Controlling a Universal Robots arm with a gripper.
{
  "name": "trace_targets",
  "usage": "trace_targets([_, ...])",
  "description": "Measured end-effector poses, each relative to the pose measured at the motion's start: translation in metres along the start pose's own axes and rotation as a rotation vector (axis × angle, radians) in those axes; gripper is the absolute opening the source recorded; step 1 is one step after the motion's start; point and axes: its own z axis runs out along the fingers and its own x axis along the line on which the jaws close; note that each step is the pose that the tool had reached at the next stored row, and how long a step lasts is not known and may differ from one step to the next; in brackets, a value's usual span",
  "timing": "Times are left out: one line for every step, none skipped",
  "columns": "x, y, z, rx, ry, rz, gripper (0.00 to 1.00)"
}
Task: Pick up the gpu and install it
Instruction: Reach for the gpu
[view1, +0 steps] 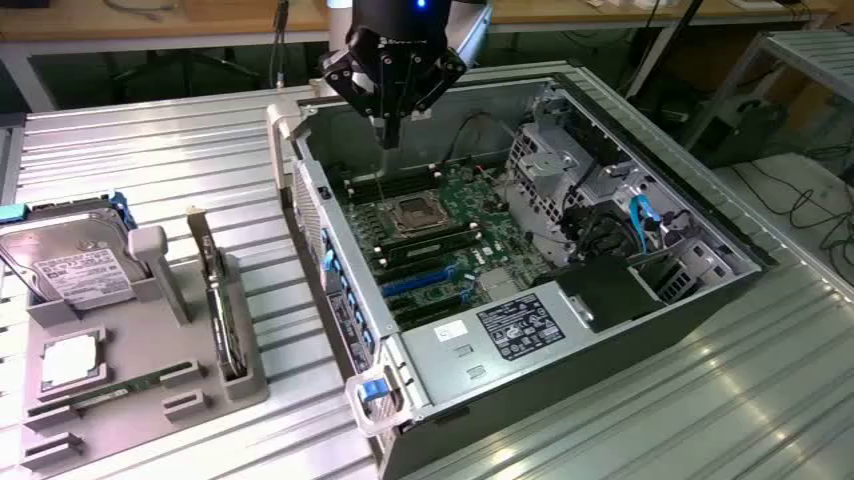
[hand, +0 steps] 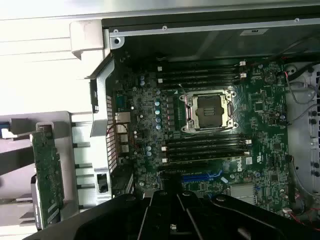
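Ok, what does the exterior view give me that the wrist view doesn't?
Exterior view adds: the hard drive, the memory stick and the power supply label.
Wrist view adds: the green board face of the gpu.
Both: the gpu standing on edge in the grey holder, untouched, and the shut gripper above the open case, over the motherboard and its CPU socket.

The ribbed metal table (view1: 160, 150) gleams, the holder (view1: 150, 335) is matt grey plastic (smooth), the claw (view1: 390, 140) matt black.
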Motion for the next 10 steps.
trace_targets([0.0,0.0,0.0,0.0,-0.0001,0.0,0.11])
trace_targets([0.0,0.0,0.0,-0.0001,-0.0001,0.0,0.11])
trace_targets([0.0004,0.0,0.0,0.0,-0.0001,0.0,0.11])
trace_targets([0.0006,0.0,0.0,0.0,-0.0001,0.0,0.11])
trace_targets([0.0007,-0.0001,0.0,0.0,0.0,0.0,0.11])
trace_targets([0.0009,-0.0001,0.0,0.0,0.0,0.0,0.11])
trace_targets([0.0014,-0.0001,0.0,0.0,0.0,0.0,0.11])
trace_targets([0.0019,-0.0001,0.0,-0.0001,-0.0001,0.0,0.11])
trace_targets([0.0021,-0.0002,0.0,0.0,-0.0001,0.0,0.11])
trace_targets([0.0024,-0.0002,-0.0001,0.0,0.0,0.0,0.11])
